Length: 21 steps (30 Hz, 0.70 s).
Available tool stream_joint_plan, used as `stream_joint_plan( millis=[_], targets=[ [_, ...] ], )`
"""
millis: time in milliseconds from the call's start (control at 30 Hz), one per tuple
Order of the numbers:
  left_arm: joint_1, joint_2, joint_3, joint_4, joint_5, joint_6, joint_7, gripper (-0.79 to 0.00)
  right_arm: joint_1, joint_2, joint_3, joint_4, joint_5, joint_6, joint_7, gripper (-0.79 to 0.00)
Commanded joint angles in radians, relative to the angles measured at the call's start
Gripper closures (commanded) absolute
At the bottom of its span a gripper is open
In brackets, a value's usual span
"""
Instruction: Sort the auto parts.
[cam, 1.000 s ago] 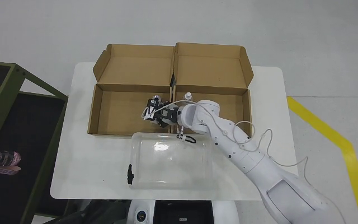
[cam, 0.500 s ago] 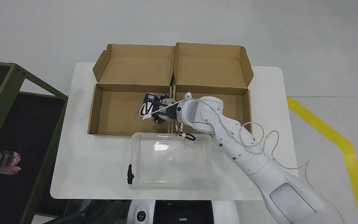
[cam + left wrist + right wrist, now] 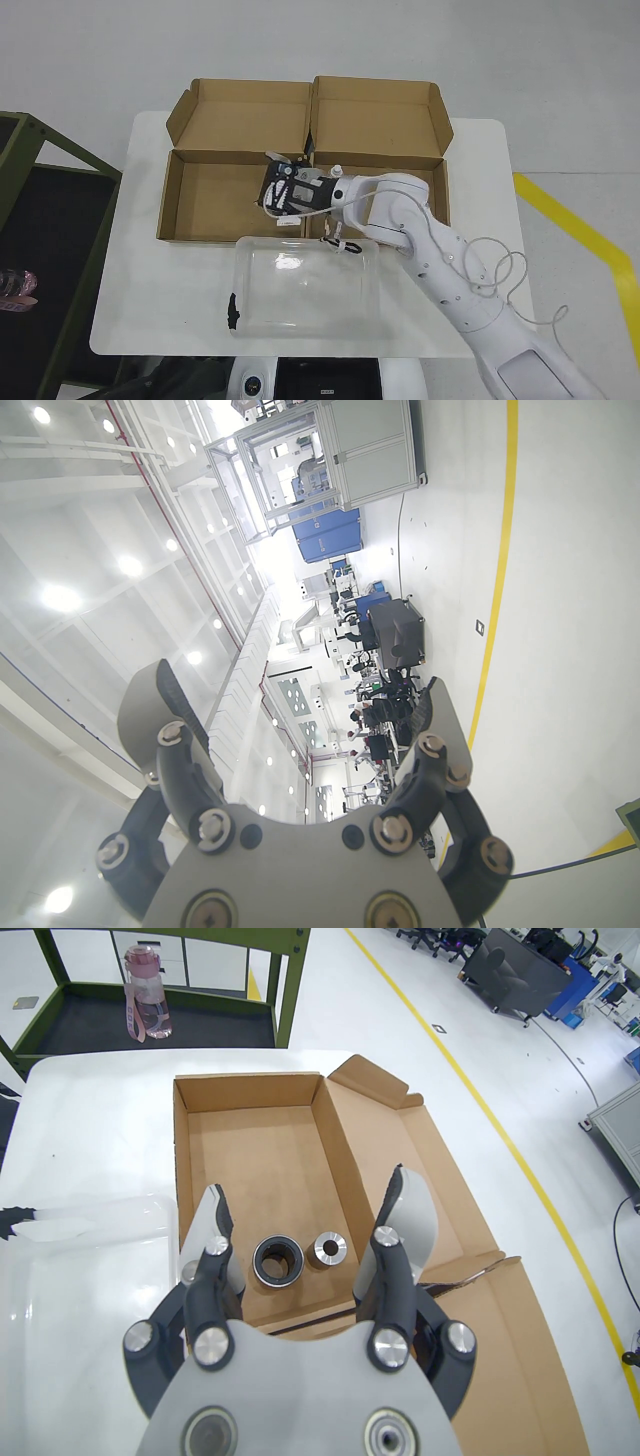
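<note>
Ring (image 3: pixel 278 1260), sleeve (image 3: pixel 329 1250) beneath spread right gripper (image 3: pixel 307 1183)

Black-rimmed ring (image 3: pixel 278 1262) and silver sleeve (image 3: pixel 329 1250) stand upright, side by side, in cardboard box (image 3: pixel 260 1163).

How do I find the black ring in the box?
Find the cardboard box on the white table, under the right gripper. Two round parts sit side by side inside. The ring is the wider one with a dark rim; the sleeve is smaller and shiny silver.
</note>
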Motion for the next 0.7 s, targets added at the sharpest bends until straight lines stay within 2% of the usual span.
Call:
stream_joint_plan(
  millis=[0,367,667],
  targets=[
    [0.000,0.000,0.000,0.000,0.000,0.000,0.000,-0.785,-0.030,0.009,0.029,-0.044,-0.003,-0.012,0.003,-0.563],
    [0.000,0.000,0.000,0.000,0.000,0.000,0.000,-0.785,-0.246,0.063,0.208,-0.219,0.001,-0.079,-0.060,-0.576],
    [0.000,0.000,0.000,0.000,0.000,0.000,0.000,-0.785,-0.431,0.101,0.369,-0.293,-0.076,-0.083,-0.192,-0.579]
  ],
)
